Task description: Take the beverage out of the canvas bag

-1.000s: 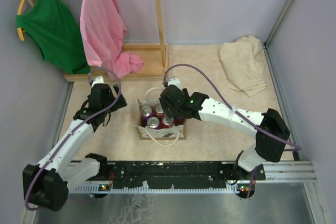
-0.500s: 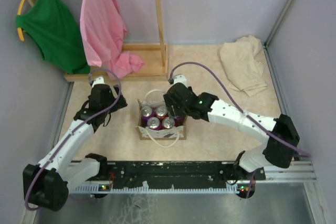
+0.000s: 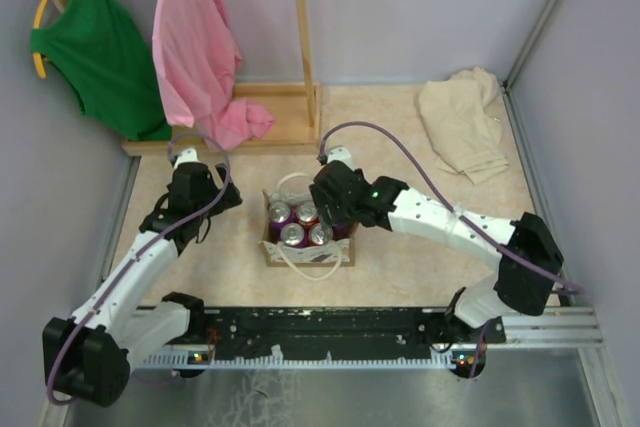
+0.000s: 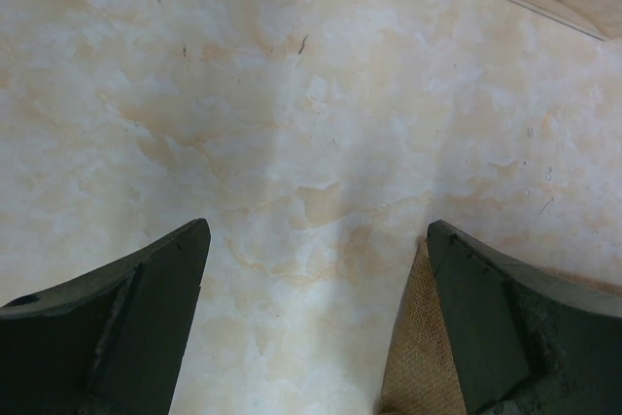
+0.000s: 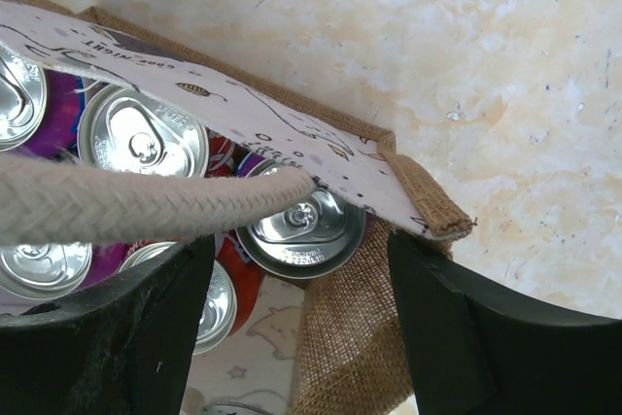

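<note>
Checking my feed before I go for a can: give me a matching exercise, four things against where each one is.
Things:
1. canvas bag
2. beige cloth
3. pink shirt
4. left gripper

Places:
A. hanging at the back left
B. in the middle, with cans inside
C. crumpled in the far right corner
D. open, just left of the bag

Pairs: 1-B, 2-C, 3-A, 4-D
</note>
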You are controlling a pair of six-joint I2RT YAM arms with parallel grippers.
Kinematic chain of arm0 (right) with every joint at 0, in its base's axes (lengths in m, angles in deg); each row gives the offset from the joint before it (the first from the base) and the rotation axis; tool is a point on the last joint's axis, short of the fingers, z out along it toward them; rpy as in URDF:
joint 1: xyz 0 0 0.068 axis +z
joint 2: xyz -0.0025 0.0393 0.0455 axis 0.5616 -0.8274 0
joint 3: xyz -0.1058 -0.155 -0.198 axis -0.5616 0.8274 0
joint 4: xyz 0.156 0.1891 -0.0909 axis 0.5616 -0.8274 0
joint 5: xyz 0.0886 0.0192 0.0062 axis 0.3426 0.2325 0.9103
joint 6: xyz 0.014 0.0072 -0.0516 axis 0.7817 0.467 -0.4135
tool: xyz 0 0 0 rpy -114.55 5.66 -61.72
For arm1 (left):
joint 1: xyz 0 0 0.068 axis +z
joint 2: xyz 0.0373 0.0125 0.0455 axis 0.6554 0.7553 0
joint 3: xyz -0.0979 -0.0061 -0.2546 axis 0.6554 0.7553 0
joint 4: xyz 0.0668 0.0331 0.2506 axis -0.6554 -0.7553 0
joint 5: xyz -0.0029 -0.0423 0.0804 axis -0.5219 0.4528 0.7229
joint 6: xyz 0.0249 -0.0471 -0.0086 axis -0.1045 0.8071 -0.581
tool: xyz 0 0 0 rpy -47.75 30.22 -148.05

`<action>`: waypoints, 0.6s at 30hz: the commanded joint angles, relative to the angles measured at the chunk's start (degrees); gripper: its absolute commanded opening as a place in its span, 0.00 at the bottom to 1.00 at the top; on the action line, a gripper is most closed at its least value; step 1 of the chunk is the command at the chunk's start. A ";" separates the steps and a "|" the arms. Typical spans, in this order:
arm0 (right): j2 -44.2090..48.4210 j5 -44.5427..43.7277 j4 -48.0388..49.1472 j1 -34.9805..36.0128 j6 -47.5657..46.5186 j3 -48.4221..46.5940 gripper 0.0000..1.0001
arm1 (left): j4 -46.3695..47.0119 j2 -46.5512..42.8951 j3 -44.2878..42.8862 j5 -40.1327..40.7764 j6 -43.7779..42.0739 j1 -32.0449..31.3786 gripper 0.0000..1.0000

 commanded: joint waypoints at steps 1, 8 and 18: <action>-1.74 -0.03 -1.42 -0.85 -0.61 -0.86 0.73 | 0.94 -0.74 0.56 -0.25 -0.11 0.23 0.99; -3.10 0.00 -1.23 -0.89 -0.37 0.54 0.73 | 1.11 -0.73 0.50 -0.26 -0.11 0.23 0.99; -6.83 -0.71 -2.09 -0.90 0.02 1.13 0.67 | 1.13 -0.05 0.33 -0.76 -0.22 0.25 0.99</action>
